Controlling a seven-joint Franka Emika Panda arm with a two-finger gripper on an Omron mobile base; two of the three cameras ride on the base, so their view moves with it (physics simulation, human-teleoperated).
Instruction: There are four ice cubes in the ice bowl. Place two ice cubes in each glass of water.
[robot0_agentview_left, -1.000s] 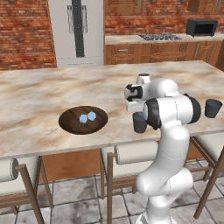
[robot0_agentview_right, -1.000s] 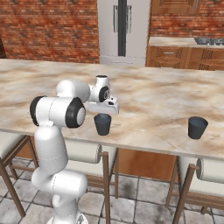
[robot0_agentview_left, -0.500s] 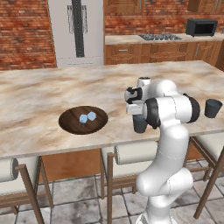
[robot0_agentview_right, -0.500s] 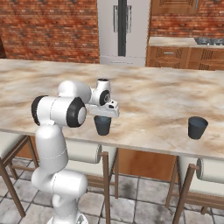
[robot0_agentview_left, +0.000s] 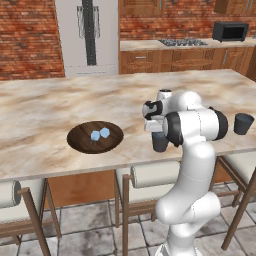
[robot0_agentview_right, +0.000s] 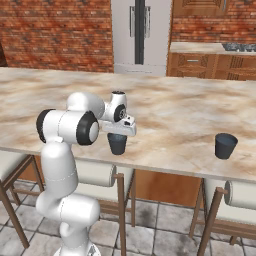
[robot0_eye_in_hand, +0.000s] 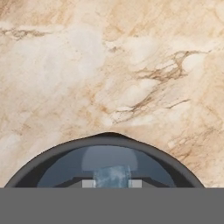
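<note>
Ice cube (robot0_eye_in_hand: 112, 177), pale and glassy, sits pinched between the closed jaws, down inside the open mouth of the near glass (robot0_agentview_right: 117, 143). That glass stands on the marble desk (robot0_agentview_left: 60, 110) directly under the hand, close to the desk's front edge. Two more ice cubes (robot0_agentview_left: 100, 134) lie in the wooden bowl (robot0_agentview_left: 95, 137), well off to the jaws' left. The second glass (robot0_agentview_right: 225, 145) stands far to their right.
</note>
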